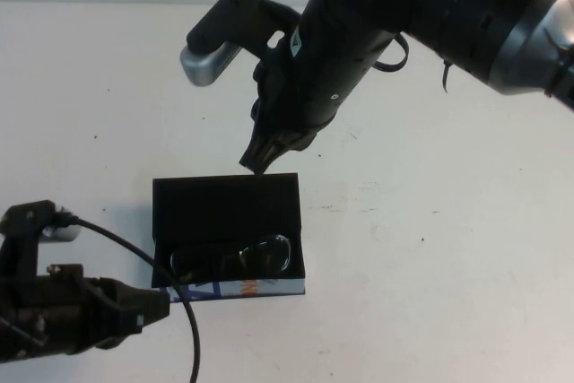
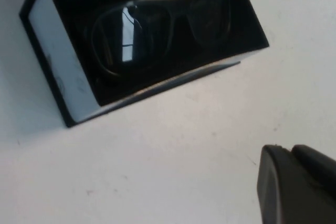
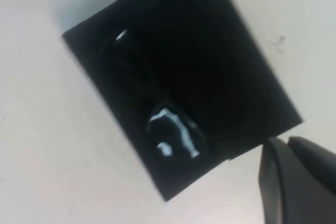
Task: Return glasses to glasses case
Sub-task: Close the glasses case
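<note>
The black glasses case [image 1: 224, 199] stands open on the white table, its patterned side edge [image 1: 242, 289] facing me. The dark glasses [image 1: 235, 257] lie inside it along the near wall, lenses glinting. They also show in the left wrist view [image 2: 157, 27] and the right wrist view [image 3: 157, 114]. My right gripper [image 1: 262, 161] hangs shut and empty just above the case's far edge; its fingers [image 3: 294, 182] press together. My left gripper [image 1: 152, 304] moves above the table at the near left, beside the case's corner, shut and empty.
The white table [image 1: 430, 248] spreads around the case. A black cable [image 1: 179, 302] loops from the left arm past the case's near left corner. The right arm's bulk [image 1: 404, 15] hangs over the far side.
</note>
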`<state>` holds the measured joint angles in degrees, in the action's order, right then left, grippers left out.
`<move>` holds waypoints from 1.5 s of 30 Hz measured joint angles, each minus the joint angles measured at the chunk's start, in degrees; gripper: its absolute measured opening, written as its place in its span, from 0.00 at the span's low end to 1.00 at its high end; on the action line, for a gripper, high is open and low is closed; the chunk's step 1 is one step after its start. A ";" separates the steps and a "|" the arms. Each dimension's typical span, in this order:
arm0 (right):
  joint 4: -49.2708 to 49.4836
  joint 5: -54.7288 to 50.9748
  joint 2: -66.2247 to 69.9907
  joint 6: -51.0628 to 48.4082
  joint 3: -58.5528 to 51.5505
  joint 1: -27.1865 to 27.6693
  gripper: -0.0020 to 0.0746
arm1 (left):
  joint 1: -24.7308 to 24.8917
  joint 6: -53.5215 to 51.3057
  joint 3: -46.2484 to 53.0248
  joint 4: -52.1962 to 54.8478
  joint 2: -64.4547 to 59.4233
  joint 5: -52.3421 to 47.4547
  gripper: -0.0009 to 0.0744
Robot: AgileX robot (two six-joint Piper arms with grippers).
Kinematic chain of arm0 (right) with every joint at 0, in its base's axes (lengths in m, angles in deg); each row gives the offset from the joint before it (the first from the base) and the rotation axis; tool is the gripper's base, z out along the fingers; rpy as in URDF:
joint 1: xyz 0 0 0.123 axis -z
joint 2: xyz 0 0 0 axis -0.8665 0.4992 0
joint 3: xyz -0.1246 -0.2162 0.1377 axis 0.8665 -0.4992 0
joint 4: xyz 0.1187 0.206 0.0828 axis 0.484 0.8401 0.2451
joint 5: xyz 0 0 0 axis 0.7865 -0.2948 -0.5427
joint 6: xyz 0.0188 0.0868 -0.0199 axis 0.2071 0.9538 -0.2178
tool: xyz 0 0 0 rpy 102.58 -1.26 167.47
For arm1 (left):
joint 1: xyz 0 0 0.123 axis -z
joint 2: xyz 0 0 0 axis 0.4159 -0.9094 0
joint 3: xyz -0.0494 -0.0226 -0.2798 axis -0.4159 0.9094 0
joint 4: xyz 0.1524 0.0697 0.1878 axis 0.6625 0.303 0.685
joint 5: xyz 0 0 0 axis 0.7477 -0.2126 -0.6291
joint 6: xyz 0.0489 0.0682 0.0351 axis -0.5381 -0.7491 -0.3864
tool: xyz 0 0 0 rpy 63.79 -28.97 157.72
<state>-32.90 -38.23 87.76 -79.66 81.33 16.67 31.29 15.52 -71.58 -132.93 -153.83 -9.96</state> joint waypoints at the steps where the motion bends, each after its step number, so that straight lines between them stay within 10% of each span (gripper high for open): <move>1: 0.11 0.72 0.12 0.65 0.00 0.67 0.01 | 0.00 -2.39 0.34 -2.34 -1.28 0.58 0.01; 17: 6.81 6.95 13.39 2.69 9.07 4.92 0.01 | 5.09 -34.08 0.63 -24.48 -22.19 5.55 0.01; 45: 7.08 7.95 27.38 0.77 17.18 5.30 0.01 | 5.09 -38.35 -3.50 -25.77 -28.48 5.86 0.01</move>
<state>-25.83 -30.27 115.14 -78.89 98.52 21.97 36.38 -22.84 -75.08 -158.70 -182.31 -4.09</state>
